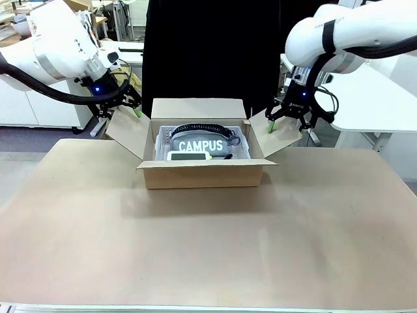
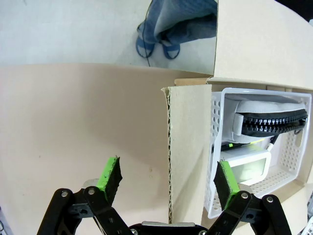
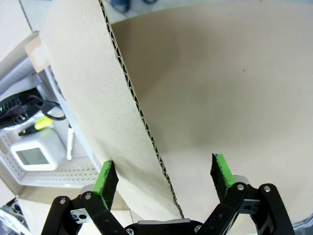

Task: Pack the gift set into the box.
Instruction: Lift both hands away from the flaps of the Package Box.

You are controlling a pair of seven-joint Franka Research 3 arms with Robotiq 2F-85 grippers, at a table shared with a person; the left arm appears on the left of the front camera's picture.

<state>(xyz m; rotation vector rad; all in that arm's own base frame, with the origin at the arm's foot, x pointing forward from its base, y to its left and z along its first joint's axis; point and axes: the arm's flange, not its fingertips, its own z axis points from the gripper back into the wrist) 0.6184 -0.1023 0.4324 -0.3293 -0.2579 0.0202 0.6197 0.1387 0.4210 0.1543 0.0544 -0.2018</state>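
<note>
On the brown table (image 1: 208,248), the open box (image 1: 205,175) at centre frame holds the gift set (image 1: 201,146) lettered "CAMPUS", and beyond it, upper left and upper right, the left gripper (image 1: 121,111) and right gripper (image 1: 291,124) gape wide astride its side flaps, gripping nothing.

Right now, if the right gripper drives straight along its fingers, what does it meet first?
The box's side flap: its corrugated edge sits inside the open right gripper. The table lies behind it, though depth is unclear.
</note>
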